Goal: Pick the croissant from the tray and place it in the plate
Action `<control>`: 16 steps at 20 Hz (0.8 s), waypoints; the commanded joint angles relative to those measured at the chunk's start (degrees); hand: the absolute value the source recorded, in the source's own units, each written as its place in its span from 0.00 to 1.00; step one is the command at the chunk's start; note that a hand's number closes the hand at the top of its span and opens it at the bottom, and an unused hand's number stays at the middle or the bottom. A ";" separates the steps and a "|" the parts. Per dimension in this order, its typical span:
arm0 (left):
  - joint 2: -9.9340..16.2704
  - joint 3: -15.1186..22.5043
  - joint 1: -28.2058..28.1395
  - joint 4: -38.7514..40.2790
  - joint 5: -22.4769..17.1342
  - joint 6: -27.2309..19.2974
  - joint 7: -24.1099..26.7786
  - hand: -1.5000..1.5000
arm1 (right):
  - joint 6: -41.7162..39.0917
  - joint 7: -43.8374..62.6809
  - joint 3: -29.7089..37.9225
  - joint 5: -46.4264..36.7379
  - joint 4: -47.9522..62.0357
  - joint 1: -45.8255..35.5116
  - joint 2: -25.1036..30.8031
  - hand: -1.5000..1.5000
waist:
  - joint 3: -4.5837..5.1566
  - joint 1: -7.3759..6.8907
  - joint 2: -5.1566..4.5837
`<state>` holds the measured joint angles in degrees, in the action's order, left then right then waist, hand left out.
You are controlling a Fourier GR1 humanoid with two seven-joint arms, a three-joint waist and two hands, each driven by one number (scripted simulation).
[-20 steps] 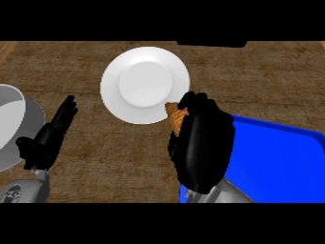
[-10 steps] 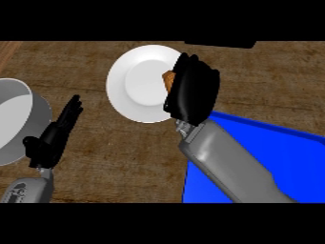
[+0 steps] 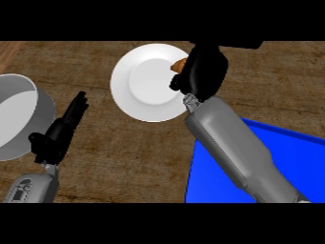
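My right hand [image 3: 201, 71] hangs over the right edge of the white plate [image 3: 147, 81], curled round the croissant [image 3: 179, 64]. Only a small brown tip of the croissant shows at the hand's left side; the rest is hidden by the fingers. The blue tray [image 3: 299, 167] lies at the lower right, partly covered by my right forearm. My left hand [image 3: 61, 127] rests open at the lower left, fingers straight and pointing up, between the bowl and the plate.
A large grey bowl [image 3: 10, 116] stands at the left edge, close beside my left hand. The brown wooden counter [image 3: 137, 152] runs under everything. A dark object [image 3: 228, 44] shows at the top edge above the right hand.
My right hand has carried the croissant up and away from the tray, from the plate's lower right edge to its upper right edge. The left hand has stayed still.
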<state>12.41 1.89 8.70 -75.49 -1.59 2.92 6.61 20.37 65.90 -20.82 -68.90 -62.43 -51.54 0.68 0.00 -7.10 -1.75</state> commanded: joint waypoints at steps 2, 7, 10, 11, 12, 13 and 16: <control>0.28 0.14 0.89 0.04 0.03 0.57 -0.49 0.50 | 11.83 10.41 4.56 3.74 6.19 -2.17 -0.65 0.00 | -0.05 -0.65 -0.28; -0.49 0.46 0.70 1.46 0.75 -0.17 0.04 0.50 | 24.64 6.75 5.52 2.61 7.11 -1.73 -0.65 0.00 | -0.04 0.47 0.02; 0.82 -1.86 1.77 1.58 -0.71 -0.07 -1.41 0.50 | 30.84 5.23 8.56 1.77 5.27 -2.93 -0.65 0.00 | -0.05 1.68 0.51; -0.72 -0.78 -0.75 1.49 -0.01 -0.78 1.15 0.50 | 33.85 5.11 8.84 1.93 4.94 -1.47 -0.65 0.00 | -0.02 1.41 0.63; 0.79 -1.50 0.21 1.80 -0.62 0.56 0.18 0.50 | 36.33 4.94 9.25 2.16 4.59 -0.23 -0.65 0.00 | -0.05 2.11 0.75; 0.12 -0.97 -0.30 1.44 0.02 -0.20 0.83 0.50 | 39.62 4.01 7.97 3.40 3.81 0.73 -0.65 0.00 | -0.08 1.49 0.80; -0.04 -1.68 -1.31 0.80 -0.39 -0.88 0.48 0.50 | 47.34 1.39 6.03 6.35 0.58 6.40 -0.66 0.00 | -0.12 3.08 1.36</control>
<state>12.60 0.73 8.39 -74.58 -1.75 2.49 6.49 53.34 60.79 -13.51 -64.45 -59.37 -48.79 0.40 -0.09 -5.27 -0.80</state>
